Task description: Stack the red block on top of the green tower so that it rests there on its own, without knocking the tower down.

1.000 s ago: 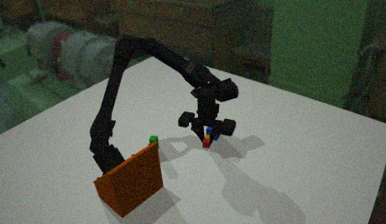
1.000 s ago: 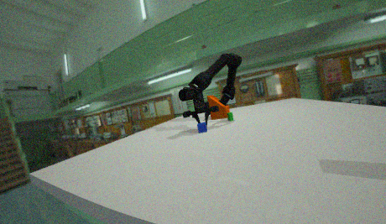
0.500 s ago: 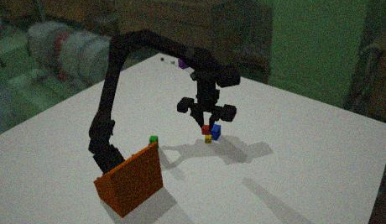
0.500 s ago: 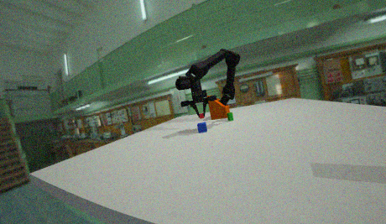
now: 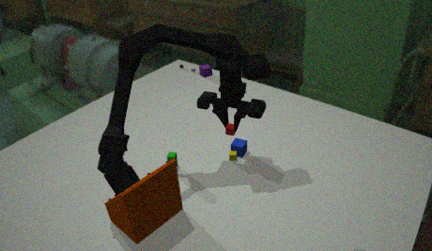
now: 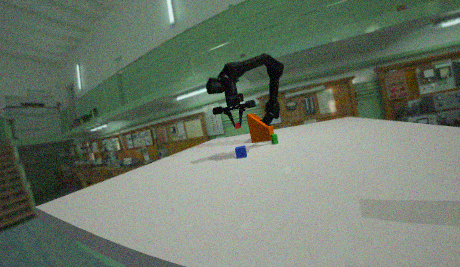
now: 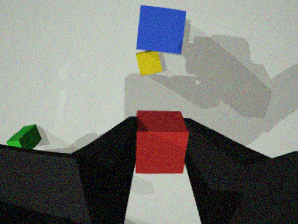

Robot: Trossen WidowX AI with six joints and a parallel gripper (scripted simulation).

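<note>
Red [image 5: 230,129] [image 6: 237,126] [image 7: 161,150] is hanging above the bench [image 5: 300,135] [image 6: 300,189] [image 7: 90,30], its flat sides squeezed by the nearly closed pincer [image 5: 230,127] [image 6: 237,125] [image 7: 158,125], presumably leaving its underside free for stacking, while matte cubes, blue [image 5: 239,148] [image 6: 241,152] [image 7: 161,30] and yellow [image 5: 233,155] [image 7: 149,63], are sitting below, apart from the green tower [image 5: 172,157] [image 6: 274,139] [image 7: 24,138].
</note>
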